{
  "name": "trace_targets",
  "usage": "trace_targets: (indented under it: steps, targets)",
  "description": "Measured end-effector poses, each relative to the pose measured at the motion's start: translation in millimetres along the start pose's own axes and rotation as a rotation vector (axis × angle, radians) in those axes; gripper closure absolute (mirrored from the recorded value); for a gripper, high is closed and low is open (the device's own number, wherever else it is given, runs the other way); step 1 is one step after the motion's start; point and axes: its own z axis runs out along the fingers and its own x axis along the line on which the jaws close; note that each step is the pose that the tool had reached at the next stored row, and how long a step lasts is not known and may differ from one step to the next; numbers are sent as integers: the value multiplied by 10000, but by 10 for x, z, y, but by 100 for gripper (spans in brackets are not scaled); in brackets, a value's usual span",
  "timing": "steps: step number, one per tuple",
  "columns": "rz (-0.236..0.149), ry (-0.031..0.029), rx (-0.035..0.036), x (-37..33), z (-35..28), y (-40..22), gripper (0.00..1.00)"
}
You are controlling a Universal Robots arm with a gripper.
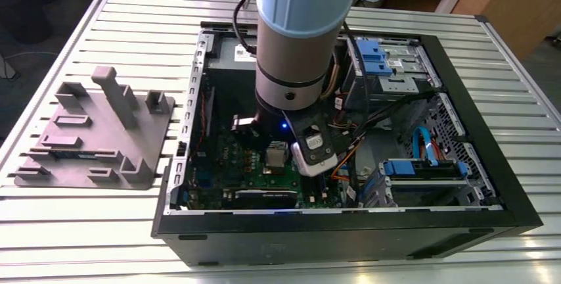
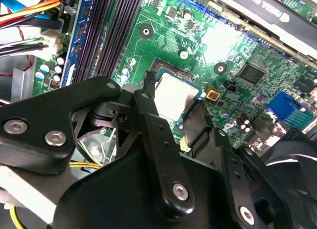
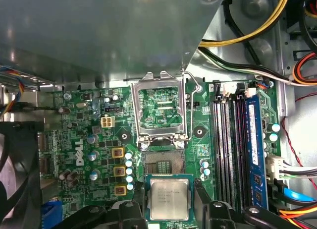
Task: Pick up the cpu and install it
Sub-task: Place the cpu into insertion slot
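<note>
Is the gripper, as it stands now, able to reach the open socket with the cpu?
Probably yes. The gripper holds the cpu close to the socket, whose cover is swung up; nothing seems to lie between them.

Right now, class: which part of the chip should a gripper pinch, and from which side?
Two opposite edges, coming from straight above its metal top. The chip is a thin flat square lying level, so only its edges offer grip; the gripper holds it so.
</note>
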Motion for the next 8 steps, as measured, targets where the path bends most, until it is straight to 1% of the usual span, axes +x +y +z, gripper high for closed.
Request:
trace_targets:
  steps: [3, 8]
  targets:
    - [-1, -3, -3, -1, 9, 1, 53]
    - [-45, -1, 1, -2, 69, -2, 53]
